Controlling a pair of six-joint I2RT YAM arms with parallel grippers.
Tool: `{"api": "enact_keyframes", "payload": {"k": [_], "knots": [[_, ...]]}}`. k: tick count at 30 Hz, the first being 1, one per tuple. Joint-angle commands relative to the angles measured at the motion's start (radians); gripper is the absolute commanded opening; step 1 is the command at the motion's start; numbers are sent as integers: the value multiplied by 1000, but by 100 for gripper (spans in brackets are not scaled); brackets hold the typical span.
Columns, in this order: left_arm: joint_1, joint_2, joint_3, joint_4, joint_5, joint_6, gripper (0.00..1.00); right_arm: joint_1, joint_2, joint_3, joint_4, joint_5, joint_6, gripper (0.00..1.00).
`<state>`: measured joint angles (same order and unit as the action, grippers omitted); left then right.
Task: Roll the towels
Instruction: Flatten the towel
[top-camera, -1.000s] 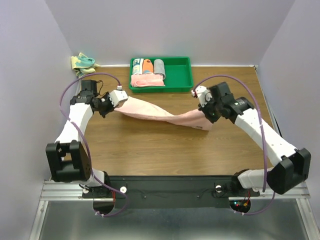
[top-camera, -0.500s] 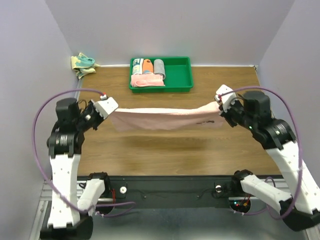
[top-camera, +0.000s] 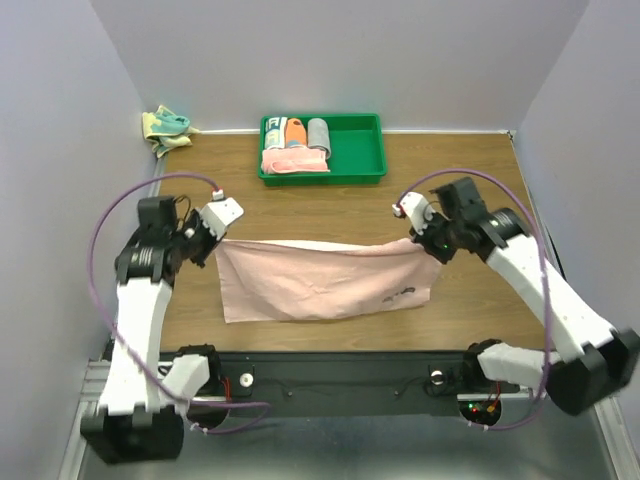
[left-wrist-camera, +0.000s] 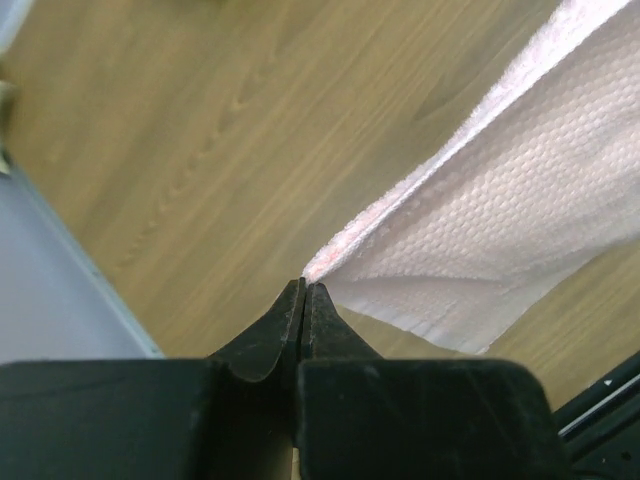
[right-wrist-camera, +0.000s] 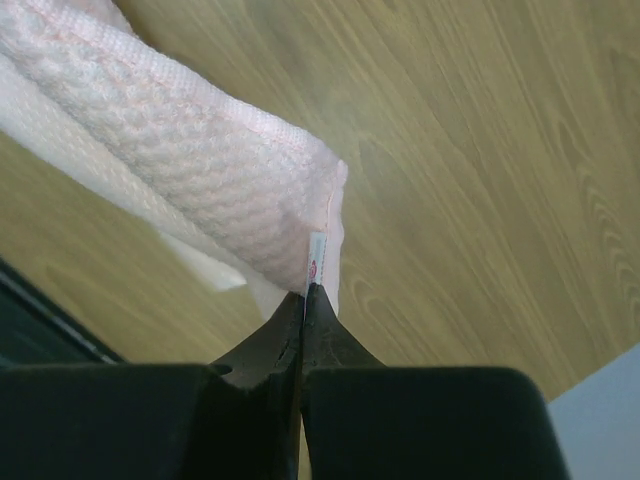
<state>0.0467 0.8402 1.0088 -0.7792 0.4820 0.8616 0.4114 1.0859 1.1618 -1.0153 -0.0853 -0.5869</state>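
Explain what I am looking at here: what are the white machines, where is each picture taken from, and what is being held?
These are two robot arms bolted at the near edge of a wooden table. The wide picture comes from a fixed camera above and behind them; the two close-ups come from a camera on each wrist, looking along its own black fingers. The left gripper and the right gripper are each shut on a far corner of a pink towel, which spreads between them, apparently onto the table. At the back stands a green tray with rolled towels in it, and a teal and yellow towel lies crumpled in the back left corner.
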Motion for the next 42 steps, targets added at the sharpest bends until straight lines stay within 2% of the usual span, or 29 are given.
{"api": "enact_keyframes", "payload": {"k": [1, 3, 4, 5, 6, 7, 8, 9, 11, 12, 13, 14, 17, 18, 19, 21, 22, 25, 28, 32, 37, 42], "knots": [[2, 218, -42, 231, -59, -70, 0, -8, 155, -17, 157, 44, -27, 1], [2, 298, -35, 339, -65, -87, 0, -8, 264, -16, 225, 73, -14, 4], [1, 382, -26, 375, -72, -117, 0, -8, 307, -10, 288, 79, 5, 19], [1, 425, 8, 427, -78, -137, 0, -14, 342, 21, 317, 94, 18, 24], [1, 468, 23, 454, -109, -159, 0, -17, 423, 44, 343, 146, 51, 35], [1, 558, 46, 466, -123, -185, 3, -26, 462, 77, 357, 159, 68, 79], [-1, 597, 104, 436, -140, -190, 20, -49, 520, 138, 356, 177, 87, 100], [1, 624, 126, 417, -146, -191, 28, -60, 528, 160, 354, 180, 116, 100], [8, 636, 136, 397, -152, -185, 56, -77, 510, 164, 351, 173, 118, 100], [8, 619, 111, 393, -158, -174, 80, -80, 470, 141, 350, 158, 116, 100], [8, 597, 93, 394, -161, -168, 88, -82, 444, 125, 345, 139, 114, 100], [8, 542, 71, 409, -167, -162, 90, -80, 425, 110, 319, 112, 116, 100], [8, 453, -22, 422, -204, -176, 89, -79, 404, 78, 227, -13, 128, 84], [8, 439, -32, 399, -166, -153, 86, -79, 410, 73, 203, -77, 125, 76], [8, 416, -48, 349, -143, -139, 76, -72, 414, 58, 167, -106, 125, 62], [7, 404, -62, 281, -59, -110, 63, -53, 424, 42, 135, -181, 121, 56], [7, 404, -67, 238, -36, -58, 52, -36, 428, 27, 109, -195, 116, 53], [5, 416, -102, 147, -23, 6, 39, 41, 450, -26, 92, -214, 114, 52], [5, 416, -157, 116, -49, 68, 38, 90, 489, -66, 116, -197, 110, 51], [5, 433, -222, 121, -78, 114, 33, 92, 543, -119, 149, -183, 95, 50], [4, 467, -306, 144, -125, 155, 31, 106, 594, -191, 172, -136, 68, 50], [4, 485, -354, 169, -161, 169, 29, 116, 617, -234, 175, -82, 53, 41]]}}
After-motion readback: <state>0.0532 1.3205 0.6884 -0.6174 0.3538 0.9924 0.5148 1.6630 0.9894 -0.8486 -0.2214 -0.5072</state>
